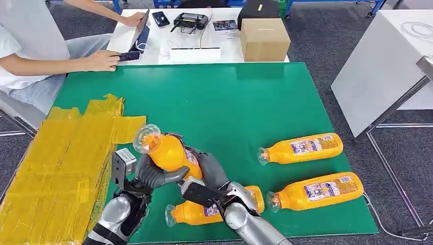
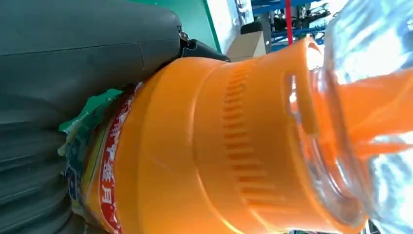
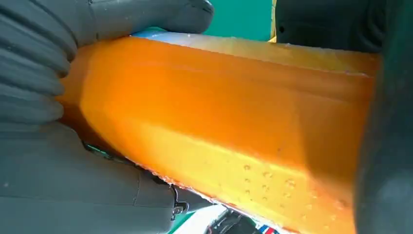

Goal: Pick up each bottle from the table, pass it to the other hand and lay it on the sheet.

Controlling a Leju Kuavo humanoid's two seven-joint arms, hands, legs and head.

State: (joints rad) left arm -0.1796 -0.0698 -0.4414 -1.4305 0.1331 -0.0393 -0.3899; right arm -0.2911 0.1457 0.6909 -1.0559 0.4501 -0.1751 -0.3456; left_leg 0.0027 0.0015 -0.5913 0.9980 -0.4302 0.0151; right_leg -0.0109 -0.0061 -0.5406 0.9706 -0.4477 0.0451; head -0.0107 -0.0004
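**Bottle mid-handover, both hands on it**

You have one bottle (image 1: 166, 151) raised above the green worktop (image 1: 230, 102), clear cap end tipped up and toward the yellow sheet (image 1: 56, 168). The left hand (image 1: 153, 174) wraps its upper body from the sheet side; the right hand (image 1: 209, 173) clasps it from the other side. Both sets of fingers are closed around the same bottle, so this reads as the pass itself, not yet finished.

Three more bottles lie on their sides on the worktop: one just below the hands (image 1: 214, 212), partly hidden by the right forearm, and two well apart to the right (image 1: 301, 148) (image 1: 316, 191).

Risks from here:
- If the right hand lets go before the left grip is firm, the bottle could drop onto the one lying beneath it and send it rolling.
- The left hold sits high on the body; the heavy end may tilt as weight shifts.
- The sheet looks crinkled, and a round bottle may roll after being laid.

Writing: the left wrist view shows a red band with white characters on the label (image 2: 109, 161), probably Chinese, too skewed to read. The blue-and-white labels on the lying bottles are too small to make out.

A person sits at the far white table (image 1: 204, 51).
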